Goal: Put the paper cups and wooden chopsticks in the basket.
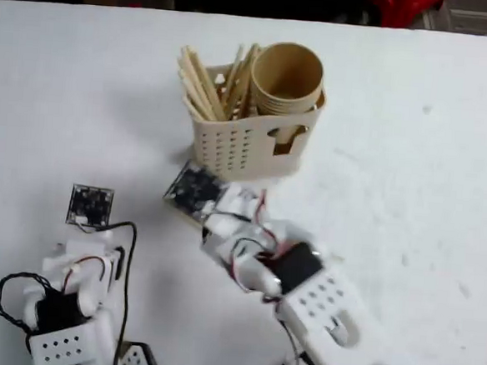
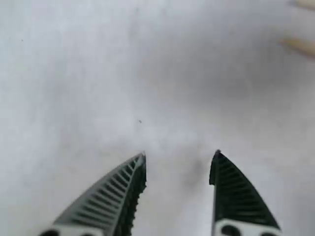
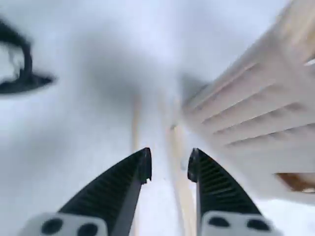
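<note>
Right wrist view shows two loose chopsticks [image 3: 182,196] flat on the table [image 3: 88,98], close beside the foot of the basket [image 3: 256,123]. One stick runs right under the gap of the right gripper [image 3: 169,157], and the other lies just next to it, a bit farther from the basket. The right gripper is let go, with its jaws a little apart and nothing held. I think the pick could go wrong in a few ways. The sticks are thin and flat on the table, so the jaws could slide over one and close on air. They could also push it and make it roll away. The two sticks are near each other, so the jaws might catch both and then drop one. The basket wall is close beside the hand, so a bump could tip the basket. It already holds the paper cups [image 1: 286,77] and a bunch of sticks [image 1: 202,83] leaning out over the rim, and those could spill. The left gripper [image 2: 179,155] is partly open with nothing in it, over bare table, well away from the basket.
</note>
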### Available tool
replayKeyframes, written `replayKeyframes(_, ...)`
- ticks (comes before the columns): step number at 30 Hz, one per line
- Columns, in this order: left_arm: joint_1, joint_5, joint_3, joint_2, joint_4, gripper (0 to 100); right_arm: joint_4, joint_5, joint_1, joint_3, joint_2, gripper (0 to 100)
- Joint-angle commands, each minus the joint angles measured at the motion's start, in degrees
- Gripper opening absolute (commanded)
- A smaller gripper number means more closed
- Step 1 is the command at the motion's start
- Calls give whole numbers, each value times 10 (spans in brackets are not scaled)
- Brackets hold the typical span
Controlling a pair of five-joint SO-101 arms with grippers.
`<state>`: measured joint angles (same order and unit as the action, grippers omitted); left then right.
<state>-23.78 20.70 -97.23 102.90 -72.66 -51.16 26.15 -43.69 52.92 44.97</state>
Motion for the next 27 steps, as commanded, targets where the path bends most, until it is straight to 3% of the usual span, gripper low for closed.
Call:
replayKeyframes(1,-3,2,2,2,-2,219,87,11,-7,29,-92,136)
replayKeyframes(5,-3,2,2,2,-2,219,138,11,-7,5,-218,137)
replayKeyframes(15,-3,2,2,2,-2,219,139,11,-4,-104,-435,134)
replayKeyframes(18,-3,2,2,2,-2,219,124,11,-4,-125,-460,120)
replayKeyframes(21,-3,2,2,2,-2,219,117,9,-3,-130,-464,19)
replayKeyframes(27,-3,2,2,2,-2,219,116,6,-3,-129,-453,18)
